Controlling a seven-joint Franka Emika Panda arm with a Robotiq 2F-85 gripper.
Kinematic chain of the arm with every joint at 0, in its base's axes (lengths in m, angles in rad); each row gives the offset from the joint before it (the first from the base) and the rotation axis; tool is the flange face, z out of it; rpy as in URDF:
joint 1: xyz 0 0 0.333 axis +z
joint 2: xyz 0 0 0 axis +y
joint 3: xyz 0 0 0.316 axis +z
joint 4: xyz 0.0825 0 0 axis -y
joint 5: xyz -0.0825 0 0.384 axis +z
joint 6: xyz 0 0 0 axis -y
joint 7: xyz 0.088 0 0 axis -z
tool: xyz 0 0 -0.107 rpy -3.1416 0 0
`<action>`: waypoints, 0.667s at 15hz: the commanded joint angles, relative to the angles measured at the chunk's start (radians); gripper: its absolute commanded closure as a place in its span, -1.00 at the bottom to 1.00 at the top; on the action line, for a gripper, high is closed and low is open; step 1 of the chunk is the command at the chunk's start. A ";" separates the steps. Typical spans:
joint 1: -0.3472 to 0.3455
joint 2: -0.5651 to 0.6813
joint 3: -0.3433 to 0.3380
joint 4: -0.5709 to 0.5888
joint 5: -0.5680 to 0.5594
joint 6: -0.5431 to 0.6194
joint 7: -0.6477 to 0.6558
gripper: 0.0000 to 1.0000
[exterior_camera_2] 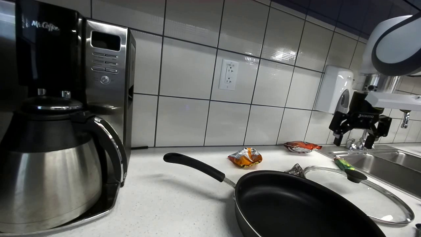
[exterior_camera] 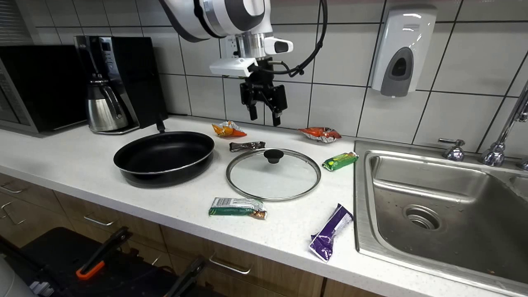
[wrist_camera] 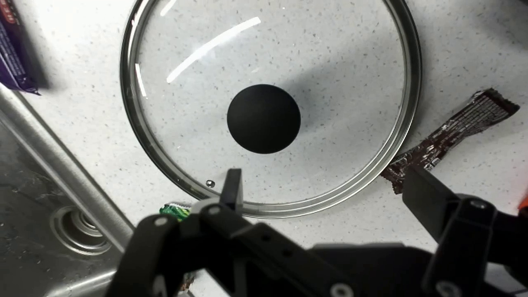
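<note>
Since the gripper (exterior_camera: 265, 117) hangs in mid-air with its jaws spread wide and nothing between them, the thing worth staring at is how it sits over the glass lid (exterior_camera: 272, 179). Going by the sink (exterior_camera: 429, 181): in an exterior view the lid lies flat on the counter (exterior_camera: 177, 202) near it, not touching, with a green wrapper (exterior_camera: 340, 161) in between. The gripper's well above the lid, about as far along from the sink as the lid's middle.

In an exterior view, the knob (exterior_camera_2: 356, 176) sits pretty much right under the jaws, and the frying pan (exterior_camera_2: 296, 204) is on the lid's far side from the sink.

Wrist view: the lid's round, so no long axis to line up with, and the knob looks round too. The fingers (wrist_camera: 427, 198) split into a sink-side one and one away from the sink. The knob shows out past the fingertips, shifted toward the sink-side one. A brown wrapper (wrist_camera: 441, 140) is right at the lid's edge, away from the sink; can't say if they touch.
</note>
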 commanded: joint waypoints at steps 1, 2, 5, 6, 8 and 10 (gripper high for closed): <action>0.010 0.050 0.018 0.065 -0.003 -0.066 0.177 -1.00; 0.015 0.062 0.021 0.074 0.013 -0.067 0.211 -1.00; 0.033 0.118 0.035 0.120 0.059 -0.068 0.307 -1.00; 0.039 0.135 0.039 0.135 0.073 -0.065 0.326 -1.00; 0.057 0.176 0.035 0.176 0.094 -0.085 0.414 -1.00; 0.068 0.222 0.033 0.218 0.127 -0.101 0.485 -1.00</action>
